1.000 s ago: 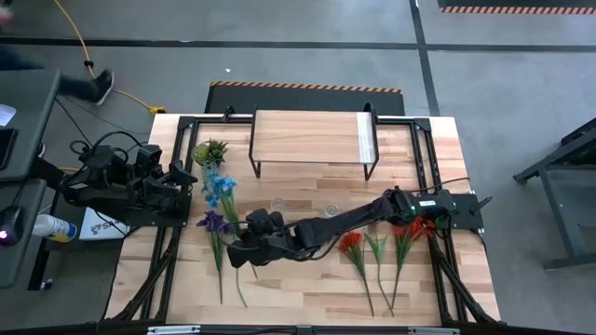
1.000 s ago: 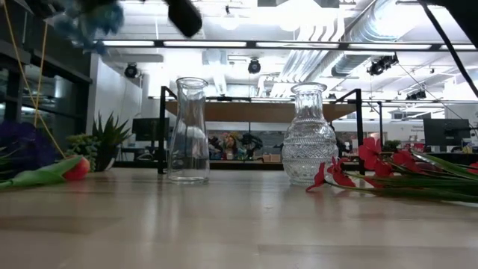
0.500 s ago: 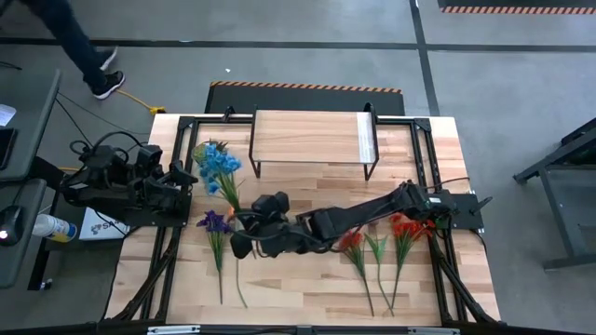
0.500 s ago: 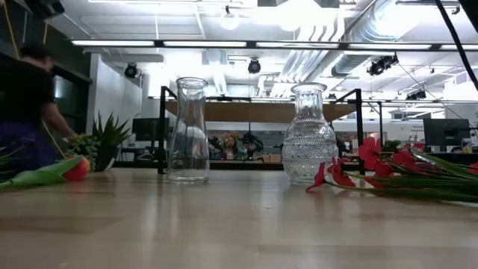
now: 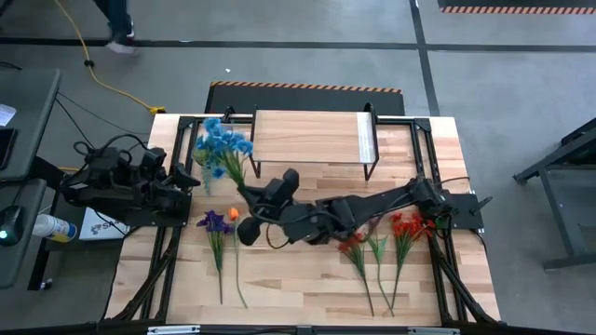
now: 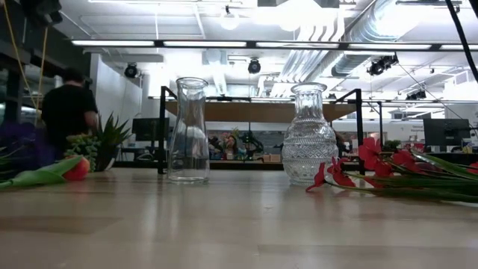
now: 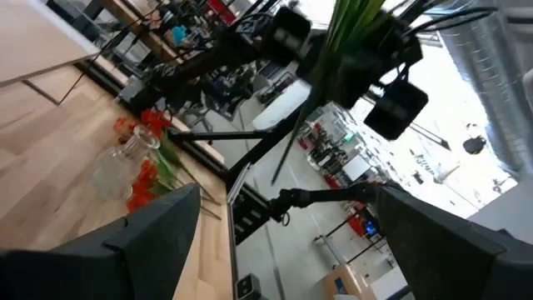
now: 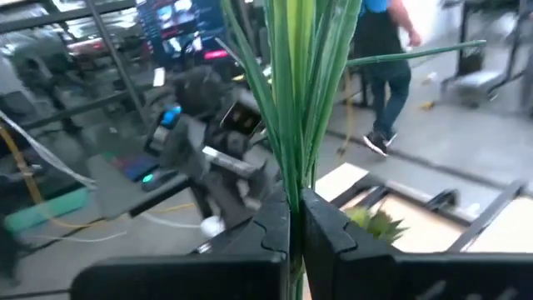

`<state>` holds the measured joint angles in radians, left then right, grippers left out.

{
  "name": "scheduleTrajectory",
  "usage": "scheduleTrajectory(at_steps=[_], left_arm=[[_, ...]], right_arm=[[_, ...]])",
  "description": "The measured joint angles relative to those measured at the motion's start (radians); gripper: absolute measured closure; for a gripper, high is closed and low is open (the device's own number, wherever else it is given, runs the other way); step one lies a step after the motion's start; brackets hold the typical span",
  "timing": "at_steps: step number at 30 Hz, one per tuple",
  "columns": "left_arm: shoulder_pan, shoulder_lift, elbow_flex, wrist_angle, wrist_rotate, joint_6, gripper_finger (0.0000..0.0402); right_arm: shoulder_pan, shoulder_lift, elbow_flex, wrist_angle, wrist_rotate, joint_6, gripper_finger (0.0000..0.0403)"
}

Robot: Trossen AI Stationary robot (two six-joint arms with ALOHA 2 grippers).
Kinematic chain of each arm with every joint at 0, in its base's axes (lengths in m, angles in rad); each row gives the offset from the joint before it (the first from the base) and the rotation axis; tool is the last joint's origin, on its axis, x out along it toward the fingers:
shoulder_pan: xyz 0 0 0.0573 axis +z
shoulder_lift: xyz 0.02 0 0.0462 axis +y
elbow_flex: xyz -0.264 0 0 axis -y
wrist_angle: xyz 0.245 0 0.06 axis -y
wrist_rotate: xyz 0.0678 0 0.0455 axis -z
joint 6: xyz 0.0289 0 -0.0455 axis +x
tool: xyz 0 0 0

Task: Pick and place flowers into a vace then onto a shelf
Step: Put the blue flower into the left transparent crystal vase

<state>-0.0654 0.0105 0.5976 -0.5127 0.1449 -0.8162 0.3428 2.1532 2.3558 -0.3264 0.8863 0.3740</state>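
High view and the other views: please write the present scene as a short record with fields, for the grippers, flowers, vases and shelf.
right gripper: shut on the blue flower stems, raised over the table
blue flower: held up, blooms near the shelf's left end
left gripper: open, waiting at the table's left edge
purple flower: lying on the table
red flowers: lying on the right
vases: two, glass, upright, empty
shelf: nothing on top

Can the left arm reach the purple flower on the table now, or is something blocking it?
Probably yes. The left gripper is open and holds nothing, and the purple flower lies near it on bare wood. The right gripper, lifting the blue flowers, is close beside that path.
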Motion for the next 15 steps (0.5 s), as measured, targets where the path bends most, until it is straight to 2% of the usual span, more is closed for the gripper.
scheduleTrajectory(at_steps=[3, 7, 15], left_arm=[[0.000, 0.000, 0.000, -0.014, 0.000, 0.000, 0.0007], [0.000, 0.000, 0.000, -0.016, 0.000, 0.000, 0.0007], [0.000, 0.000, 0.000, -0.015, -0.001, 0.023, 0.0007]], right_arm=[[0.012, -0.038, 0.000, -0.020, 0.064, -0.062, 0.0397], [0.045, -0.089, 0.000, -0.145, 0.194, -0.084, 0.0399], [0.157, -0.177, 0.000, -0.538, 0.475, 0.179, 0.0399]])
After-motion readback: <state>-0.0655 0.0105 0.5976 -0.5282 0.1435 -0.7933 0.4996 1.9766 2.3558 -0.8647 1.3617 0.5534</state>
